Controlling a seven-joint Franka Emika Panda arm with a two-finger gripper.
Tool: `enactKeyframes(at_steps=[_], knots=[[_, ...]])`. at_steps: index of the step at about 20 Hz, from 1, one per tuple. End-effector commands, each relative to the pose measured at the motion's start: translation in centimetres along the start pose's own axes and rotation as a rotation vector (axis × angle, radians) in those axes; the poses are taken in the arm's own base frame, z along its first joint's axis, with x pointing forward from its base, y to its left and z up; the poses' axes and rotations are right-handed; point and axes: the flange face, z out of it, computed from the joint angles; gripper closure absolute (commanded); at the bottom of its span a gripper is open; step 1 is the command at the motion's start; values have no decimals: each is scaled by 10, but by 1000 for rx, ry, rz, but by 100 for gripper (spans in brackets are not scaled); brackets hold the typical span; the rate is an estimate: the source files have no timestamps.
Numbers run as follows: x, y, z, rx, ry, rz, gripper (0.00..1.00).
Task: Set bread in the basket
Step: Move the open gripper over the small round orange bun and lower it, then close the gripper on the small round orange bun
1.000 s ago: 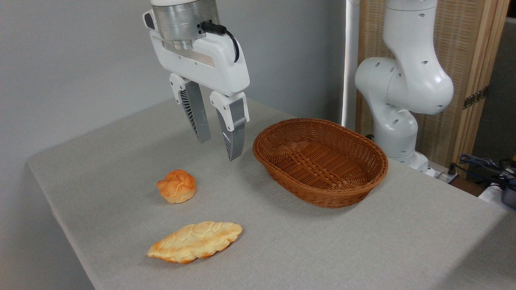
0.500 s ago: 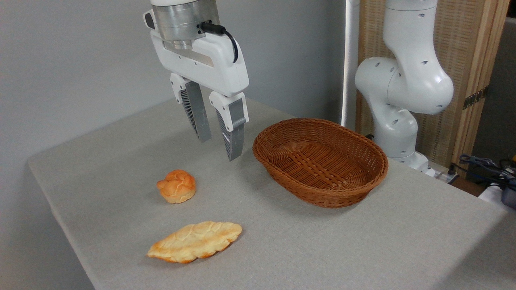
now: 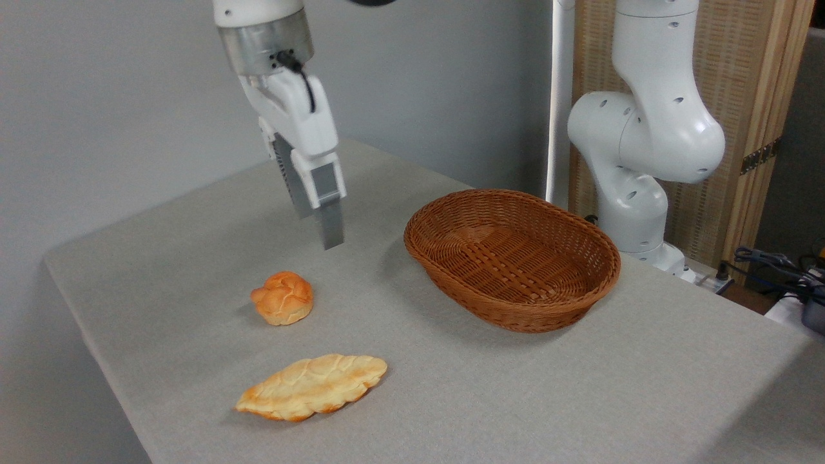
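Gray table (image 3: 451, 399) holds bread (image 3: 283, 298) below the raised end effector (image 3: 317, 229).

Bread (image 3: 282, 298) lies left of the basket (image 3: 512, 258).

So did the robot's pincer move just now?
Yes. The pincer swung left, away from the basket, and turned; it now hangs closer above the round bun.

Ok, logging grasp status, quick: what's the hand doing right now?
Hand: holding nothing, above the table; seen edge-on, but fully open.
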Motion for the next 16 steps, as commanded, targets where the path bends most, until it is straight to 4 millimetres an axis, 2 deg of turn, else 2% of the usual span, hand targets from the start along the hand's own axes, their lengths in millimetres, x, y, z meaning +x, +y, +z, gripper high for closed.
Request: enactKeyframes(at_steps=[1,4,7,8,16], knots=[[30,20,34,29,17,77,0],[69,38,82,36,39,155,0],[85,43,115,43,66,192,0],[97,52,127,37,75,216,0],[107,57,153,37,38,261,0]])
